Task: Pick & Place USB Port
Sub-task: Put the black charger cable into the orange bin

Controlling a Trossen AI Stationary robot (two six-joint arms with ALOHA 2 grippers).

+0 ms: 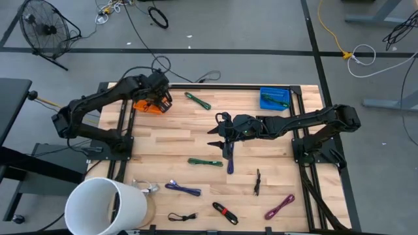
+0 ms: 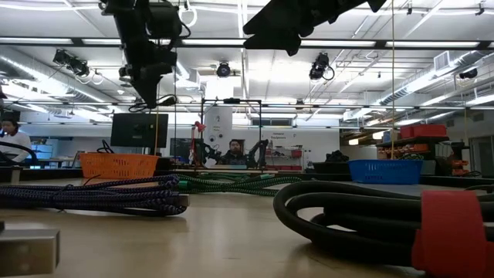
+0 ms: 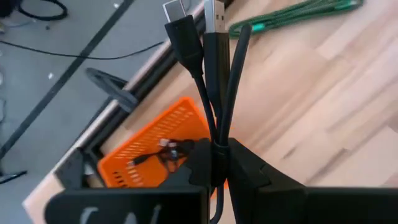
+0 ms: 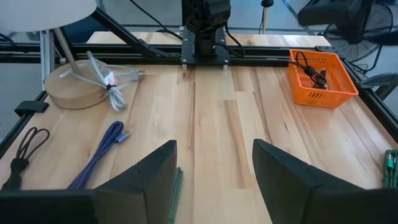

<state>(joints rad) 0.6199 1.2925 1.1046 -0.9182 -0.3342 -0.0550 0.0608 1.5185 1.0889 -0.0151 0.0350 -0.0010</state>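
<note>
My left gripper (image 1: 157, 98) hangs over the orange basket (image 1: 147, 106) at the table's far left corner. It is shut on a folded black USB cable (image 3: 208, 74). A second black cable (image 3: 171, 152) lies inside the basket. My right gripper (image 1: 219, 134) is open above the middle of the table, touching nothing. A green cable (image 4: 176, 193) lies on the wood nearside of its fingers, and a dark blue cable (image 1: 230, 156) lies just nearside of it. The blue basket (image 1: 274, 98) stands at the far right. My left gripper pinches the black USB cable's folded strands (image 3: 217, 140) between its two fingers. The two plug ends (image 3: 208, 15) and a loop stick out past the fingertips. The cable is lifted clear, above the orange basket (image 3: 155, 146).
Loose cables lie on the wood: green ones (image 1: 198, 100) (image 1: 204, 162), purple (image 1: 183, 189), black (image 1: 257, 181), black with a red tie (image 1: 224, 212), magenta (image 1: 279, 207) and black (image 1: 183, 217). A white lamp shade (image 1: 104, 205) stands at the near left corner, with a silver cable (image 4: 109, 81) beside it.
</note>
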